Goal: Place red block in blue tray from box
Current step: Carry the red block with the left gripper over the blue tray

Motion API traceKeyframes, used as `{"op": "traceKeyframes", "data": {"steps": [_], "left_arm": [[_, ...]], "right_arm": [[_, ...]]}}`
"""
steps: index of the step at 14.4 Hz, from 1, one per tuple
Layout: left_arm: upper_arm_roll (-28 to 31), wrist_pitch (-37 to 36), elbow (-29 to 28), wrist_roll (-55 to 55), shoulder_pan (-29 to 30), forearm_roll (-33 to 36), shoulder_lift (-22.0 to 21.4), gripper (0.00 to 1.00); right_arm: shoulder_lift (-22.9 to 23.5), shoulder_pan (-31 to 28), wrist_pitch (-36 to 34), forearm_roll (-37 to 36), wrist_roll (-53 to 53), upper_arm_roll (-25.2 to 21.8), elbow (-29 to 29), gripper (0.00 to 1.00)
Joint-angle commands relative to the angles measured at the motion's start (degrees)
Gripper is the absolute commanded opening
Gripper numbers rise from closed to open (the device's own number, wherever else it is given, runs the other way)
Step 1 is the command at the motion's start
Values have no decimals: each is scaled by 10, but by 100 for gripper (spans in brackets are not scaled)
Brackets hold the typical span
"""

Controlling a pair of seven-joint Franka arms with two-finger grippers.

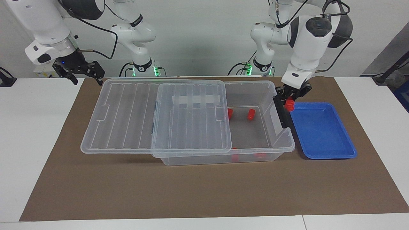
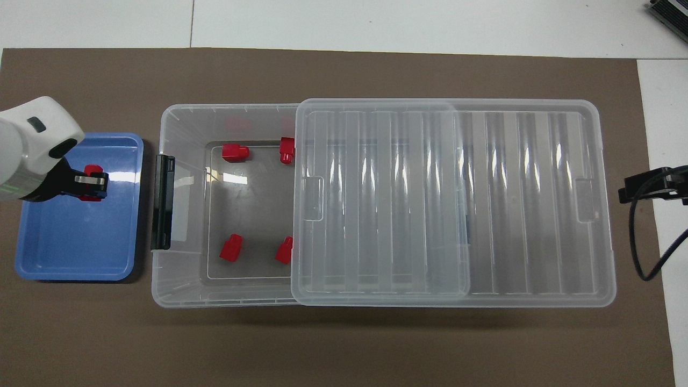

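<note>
One red block (image 1: 290,105) is out of the box (image 1: 282,149) and hangs in my left gripper (image 1: 291,103), right of centre in the facing view, over the upper edge of the blue tray (image 1: 332,155). The fingers are shut on it. In the overhead view the block (image 2: 92,183) shows at left over the tray's (image 2: 75,269) floor, but I read it as not yet set down. By my judgement the pick and lift-out are done and the carry nearly so; what remains is to lower and let go. Four more red blocks (image 2: 235,152) lie in the box's uncovered end at centre frame, beside the lid (image 2: 451,199), which is slid toward the right arm's end. My right gripper (image 1: 83,71) waits open at upper left, holding nothing.
</note>
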Motion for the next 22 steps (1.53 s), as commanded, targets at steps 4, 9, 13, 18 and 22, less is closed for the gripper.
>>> {"op": "traceKeyframes", "data": {"steps": [4, 9, 13, 18, 22], "left_arm": [[-5, 18, -8, 149, 99, -10, -5, 0], [-5, 33, -11, 243, 161, -10, -5, 0], [-6, 114, -71, 133, 155, -11, -7, 0], [-5, 175, -118, 84, 167, -58, -3, 0], [-6, 226, -166, 85, 178, -59, -1, 0]], "right_arm": [[-4, 2, 4, 3, 8, 4, -5, 100], [-5, 3, 28, 3, 10, 5, -13, 100], [-5, 3, 28, 3, 10, 5, -14, 100], [-6, 3, 28, 3, 11, 5, -17, 100], [-6, 3, 28, 3, 12, 5, -17, 100]]}}
